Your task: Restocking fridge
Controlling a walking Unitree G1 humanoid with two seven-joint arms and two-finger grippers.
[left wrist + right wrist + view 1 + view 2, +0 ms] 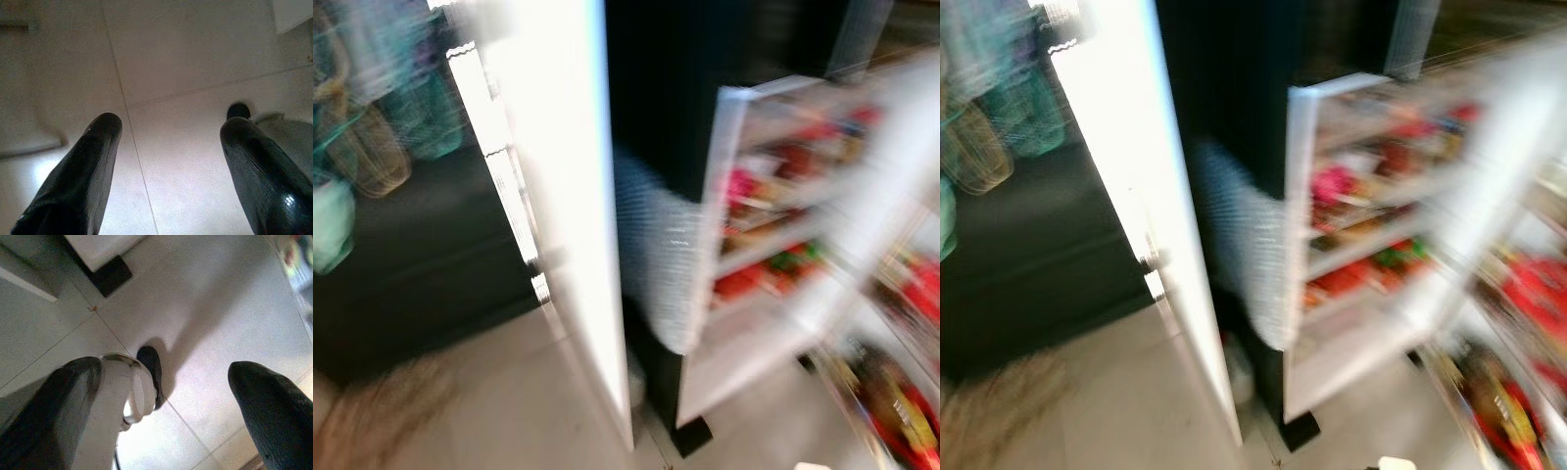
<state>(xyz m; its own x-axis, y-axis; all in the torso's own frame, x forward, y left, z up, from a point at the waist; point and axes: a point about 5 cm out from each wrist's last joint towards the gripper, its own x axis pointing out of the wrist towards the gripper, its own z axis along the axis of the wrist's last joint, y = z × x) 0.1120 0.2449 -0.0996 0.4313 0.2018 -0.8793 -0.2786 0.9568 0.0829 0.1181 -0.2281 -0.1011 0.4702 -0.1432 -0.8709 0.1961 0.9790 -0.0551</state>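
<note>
Standing open ahead, blurred, is one fridge (636,225) with one door swung out, the right door (783,235), stocked. Left gripper (166,142) and right gripper (166,382) hang above floor tiles (195,58), jaws apart, empty.

Blurred head views: one fridge (656,117) with one open white door, on the right (783,245), about three stocked door shelves (773,230), two wicker baskets (372,147); item count unreadable.
</note>
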